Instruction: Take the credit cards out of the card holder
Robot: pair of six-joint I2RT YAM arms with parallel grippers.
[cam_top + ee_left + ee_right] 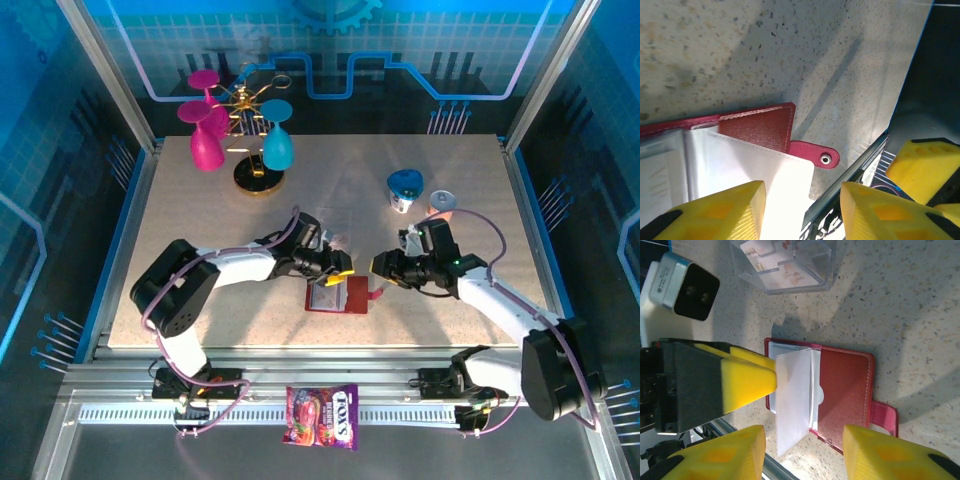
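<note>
Where the fixed camera looks down from above, the card holder (338, 296) lies open on the bench (200, 220) near its front edge, between the two arms. The left jaws hang over the middle of its upper edge and the right jaws just beside its right edge. This view alone takes in a candy bag (322, 415) on the rail in front of the bench, printed "FOX'S". It also takes in a gold stand (258, 178) hung with pink and teal glasses at the back, and a blue-lidded cup (405, 188).

The left wrist camera adds close detail: the red cover's stitching, the snap tab (818, 156) with its metal stud, and clear sleeves (740, 165) spread over the cover. The left jaws stand apart, a sleeve corner lying between the yellow fingers (715, 212), not pinched.

The right wrist camera shows one left finger's tip meeting the edge of a raised sleeve. A clear plastic box (785, 265) stands beyond the holder, its print too small to read. The right jaws are parted just beside the holder's right edge, holding nothing.
</note>
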